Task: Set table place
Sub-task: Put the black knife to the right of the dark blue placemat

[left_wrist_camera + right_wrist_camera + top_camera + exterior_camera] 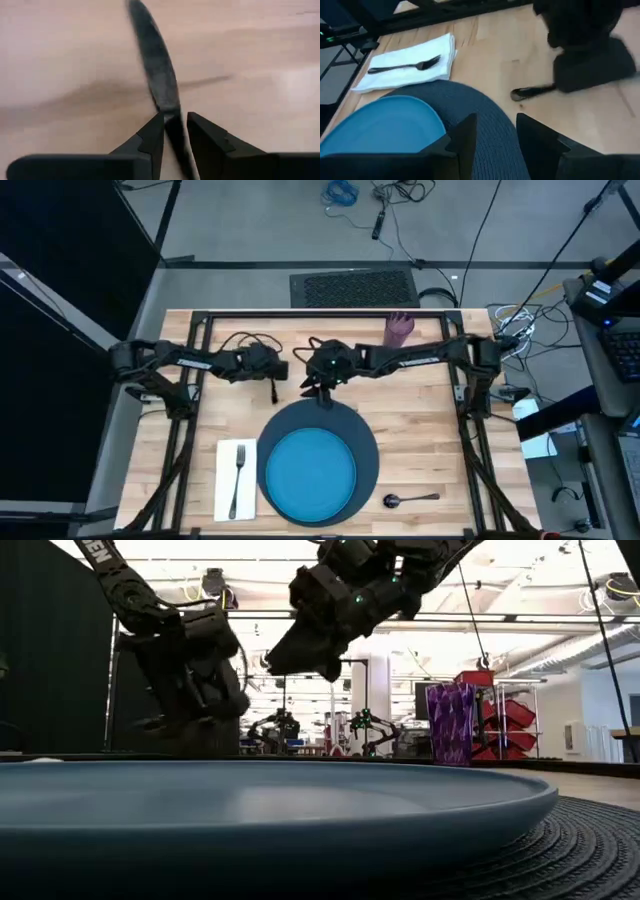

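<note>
On the table [420, 440] a blue plate [308, 473] sits on a dark round charger [365, 442]. Left of it a fork [238, 470] lies on a white napkin [226, 490]. A spoon [410, 499] lies near the front, and a purple cup [400, 328] stands at the back. My left gripper [175, 117] is down at a dark knife [155, 55], just beyond the charger's far left rim, and is shut on it. My right gripper [495, 135] hangs open over the charger's far rim [485, 115], holding nothing. My left gripper has the knife between its two fingers [152, 135] where the blade narrows toward the handle [172, 122]. The fingers come from above, one on each side of the knife. The blade sticks out past them over the wood. I cannot tell whether the knife rests on the table.
The black frame [320, 315] runs along the table's far edge and down both sides. Bare wood lies right of the charger [430, 430]. The two grippers stand close together at the table's middle.
</note>
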